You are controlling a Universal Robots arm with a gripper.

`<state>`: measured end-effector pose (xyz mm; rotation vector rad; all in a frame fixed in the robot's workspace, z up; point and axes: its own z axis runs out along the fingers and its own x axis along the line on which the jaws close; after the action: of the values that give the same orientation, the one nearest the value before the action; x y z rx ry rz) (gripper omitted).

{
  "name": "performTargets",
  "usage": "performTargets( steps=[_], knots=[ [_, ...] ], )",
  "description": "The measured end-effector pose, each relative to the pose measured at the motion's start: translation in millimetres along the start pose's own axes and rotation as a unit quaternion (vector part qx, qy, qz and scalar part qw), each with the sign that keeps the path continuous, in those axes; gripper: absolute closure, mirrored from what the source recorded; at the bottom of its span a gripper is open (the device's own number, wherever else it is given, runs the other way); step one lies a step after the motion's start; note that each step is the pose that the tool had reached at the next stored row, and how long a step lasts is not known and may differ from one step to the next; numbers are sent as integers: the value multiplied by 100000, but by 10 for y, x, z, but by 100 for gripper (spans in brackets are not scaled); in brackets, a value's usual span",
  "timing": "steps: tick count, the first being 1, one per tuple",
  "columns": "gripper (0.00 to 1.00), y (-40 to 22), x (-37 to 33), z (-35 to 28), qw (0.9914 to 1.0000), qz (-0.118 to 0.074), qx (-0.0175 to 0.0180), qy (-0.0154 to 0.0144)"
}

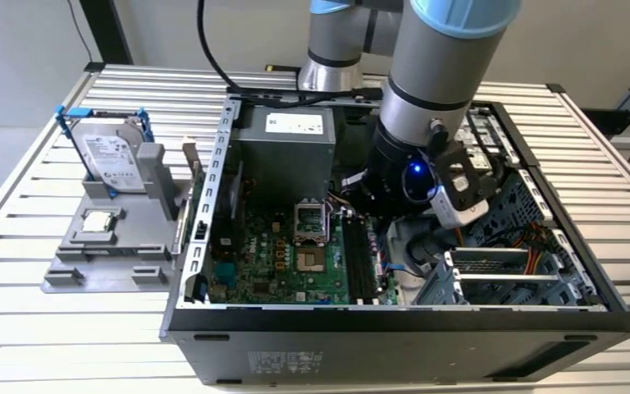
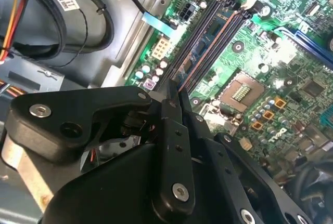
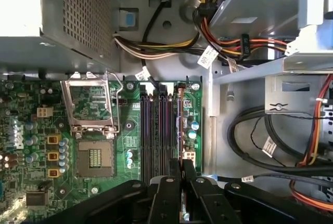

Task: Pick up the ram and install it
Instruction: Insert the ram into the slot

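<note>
Exterior view has the arm (image 1: 430, 107) reaching down into the open computer case (image 1: 403, 328), over the motherboard (image 1: 282, 263), at about one to two o'clock of the processor socket (image 1: 312, 261). In the second wrist view the gripper (image 2: 179, 95) has its fingers clamped on one end of the ram (image 2: 204, 44), which stands edge-on along a black slot; whether it is fully seated I cannot tell. At the case's nine o'clock, a grey stand (image 1: 107, 250) carries the hard drive (image 1: 112, 156).

Blue-black ram (image 2: 204, 44), green motherboard (image 2: 270, 37)
</note>
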<state>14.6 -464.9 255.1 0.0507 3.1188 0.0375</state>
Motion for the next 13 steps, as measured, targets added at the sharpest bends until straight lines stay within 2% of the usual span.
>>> performTargets(
  steps=[13],
  knots=[
    [100, -33, 4, 229, 100000, -17, 11, 273]
  ],
)
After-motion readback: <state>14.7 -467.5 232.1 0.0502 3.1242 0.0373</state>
